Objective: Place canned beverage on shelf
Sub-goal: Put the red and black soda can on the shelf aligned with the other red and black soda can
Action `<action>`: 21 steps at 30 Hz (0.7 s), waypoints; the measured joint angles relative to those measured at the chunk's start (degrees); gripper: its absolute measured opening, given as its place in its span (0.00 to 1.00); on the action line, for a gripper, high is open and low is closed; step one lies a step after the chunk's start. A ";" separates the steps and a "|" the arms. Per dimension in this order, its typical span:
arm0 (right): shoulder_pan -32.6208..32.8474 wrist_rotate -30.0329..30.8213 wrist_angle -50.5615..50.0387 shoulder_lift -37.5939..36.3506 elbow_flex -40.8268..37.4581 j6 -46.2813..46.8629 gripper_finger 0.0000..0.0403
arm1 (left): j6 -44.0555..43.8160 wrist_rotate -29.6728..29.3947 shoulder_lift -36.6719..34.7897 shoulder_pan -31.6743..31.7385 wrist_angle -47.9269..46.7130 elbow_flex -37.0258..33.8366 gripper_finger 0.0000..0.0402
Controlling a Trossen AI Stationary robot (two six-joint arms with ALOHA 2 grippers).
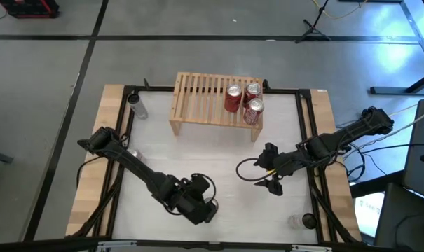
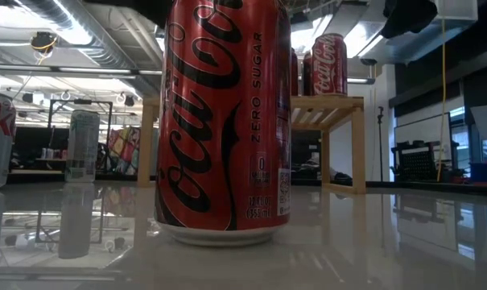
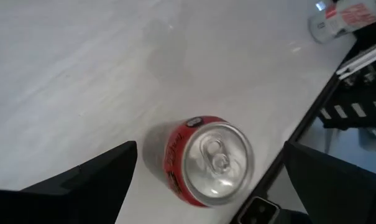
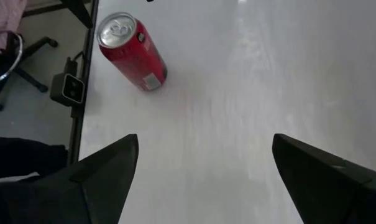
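red aluminium cola can (image 3: 207,160) stands upright on the white bench (image 3: 82,74), directly below the left hand (image 3: 209,180), whose fingers are spread wide on either side of it and hold nothing. risk: an off-centre descent lets one finger strike the rim and tip the can toward the bench edge just beside it. right hand (image 4: 203,174) waits wide open and empty, well apart from the can. light-wood slatted shelf (image 1: 215,101) lies far ahead of both hands, three red cans (image 1: 244,101) crowding one end. in the high view the left hand hides part of the can.
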 joint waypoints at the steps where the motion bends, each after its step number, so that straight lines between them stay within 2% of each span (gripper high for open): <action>1: 0.00 0.00 -0.29 0.00 0.00 -0.06 0.89 | 0.45 0.20 0.52 0.00 0.13 0.00 0.98; 16: 0.00 0.04 -0.55 -0.02 0.00 -0.17 0.89 | 5.42 -0.23 4.09 -1.24 1.72 0.07 0.98; 21: 0.00 0.07 -0.72 -0.04 0.00 0.22 0.89 | 8.74 -3.82 5.92 -3.26 2.48 0.02 0.98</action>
